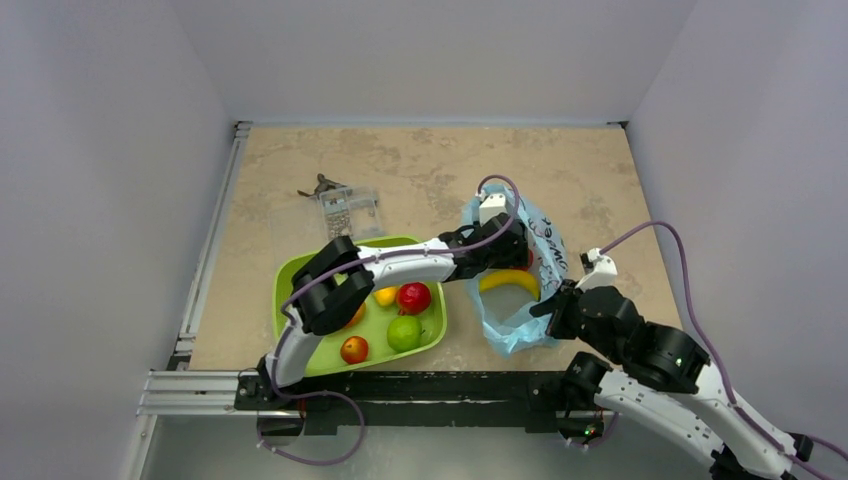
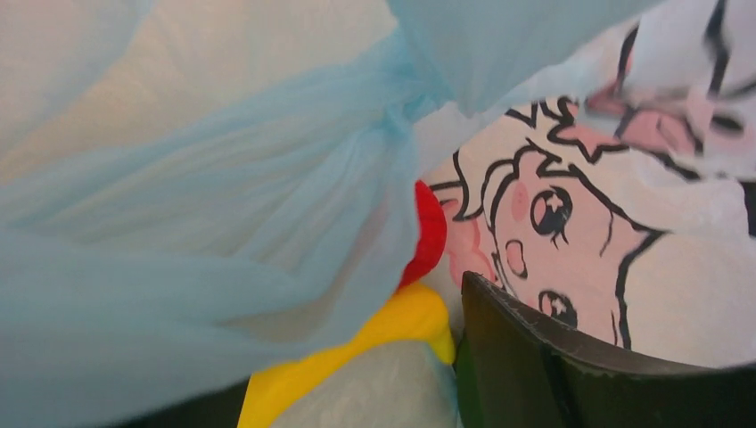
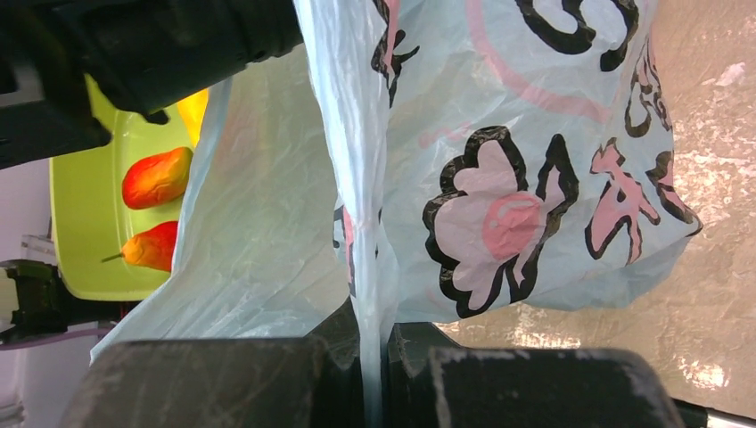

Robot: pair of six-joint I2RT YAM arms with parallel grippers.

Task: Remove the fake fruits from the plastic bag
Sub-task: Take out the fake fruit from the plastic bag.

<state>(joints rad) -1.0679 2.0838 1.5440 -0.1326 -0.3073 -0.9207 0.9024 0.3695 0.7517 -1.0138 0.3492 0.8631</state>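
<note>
On the right half of the table (image 1: 420, 170), just beside the lime-green tray (image 1: 290, 275), you have the plastic bag (image 1: 545, 245) lying crumpled with its mouth turned toward the arms. A yellow banana (image 1: 510, 282) shows in that opening. In the left wrist view a red fruit (image 2: 431, 234) sits against the banana's end, half hidden behind a fold of blue film.

Your left gripper (image 1: 512, 258) reaches across from the tray side into the bag's mouth, above the banana. Its wrist view shows only one dark finger (image 2: 553, 366) beside the banana, but the pincer is apart.

Your right gripper (image 1: 556, 300) is at the bag's near right edge. Its wrist view shows the two fingers pressed together on a thin pleat of the film, which rises straight up from between them.

In the tray lie a red round fruit (image 1: 413, 297), a green apple (image 1: 404, 333) and a small red-yellow apple (image 1: 353, 349), with an orange-yellow oval fruit (image 1: 385, 295) just left of the red one. The right wrist view also catches a red-orange mango (image 3: 156, 176) there. The left arm's elbow covers part of the tray.
</note>
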